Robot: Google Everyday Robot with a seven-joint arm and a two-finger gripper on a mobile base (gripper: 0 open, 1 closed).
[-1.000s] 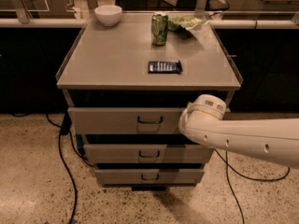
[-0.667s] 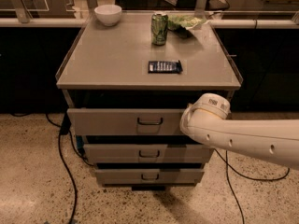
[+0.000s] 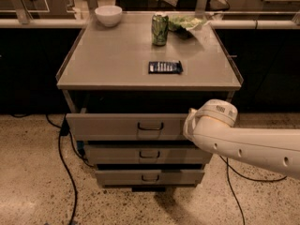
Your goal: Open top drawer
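Observation:
The top drawer (image 3: 108, 126) is the widest of three grey-beige drawers in a metal cabinet. It stands partly pulled out, with a dark gap between its front and the cabinet top. Its small dark loop handle (image 3: 150, 126) is at the centre of the front panel. My white arm comes in from the right. My gripper (image 3: 188, 125) is at the arm's end, against the right part of the top drawer's front, to the right of the handle. The wrist housing hides most of it.
On the cabinet top (image 3: 112, 60) lie a dark snack packet (image 3: 165, 67), a green can (image 3: 160, 29), a white bowl (image 3: 108, 15) and a green bag (image 3: 187, 22). Two narrower drawers (image 3: 149, 154) sit below. Black cables (image 3: 63, 158) trail on the speckled floor at left and right.
The top drawer's front has come slightly further out toward the camera. The arm's end has shifted a little with it.

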